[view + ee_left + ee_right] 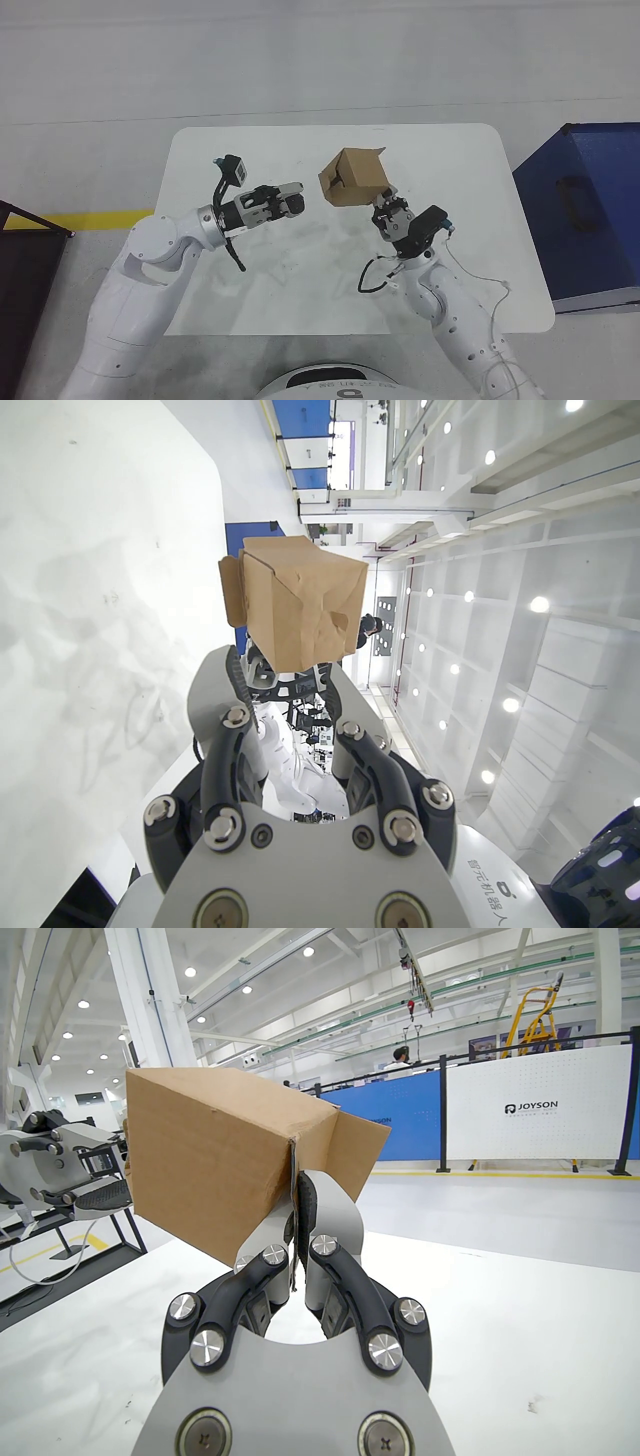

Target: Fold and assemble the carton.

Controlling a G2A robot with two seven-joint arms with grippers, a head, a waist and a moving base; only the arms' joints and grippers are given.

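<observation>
A brown carton (353,176), set up as a box with one flap sticking out, is held above the white table (460,160). My right gripper (386,203) is shut on the carton's wall; in the right wrist view the gripper (296,1200) pinches a cardboard edge of the carton (210,1173). My left gripper (297,200) is open, level with the carton and a short way from its side, not touching it. In the left wrist view the carton (300,605) hangs just beyond the open left gripper (285,680), its creased side facing me.
A blue bin (590,215) stands off the table's right edge. A dark frame (20,250) stands at the left by a yellow floor line. Faint smudges mark the tabletop under the arms.
</observation>
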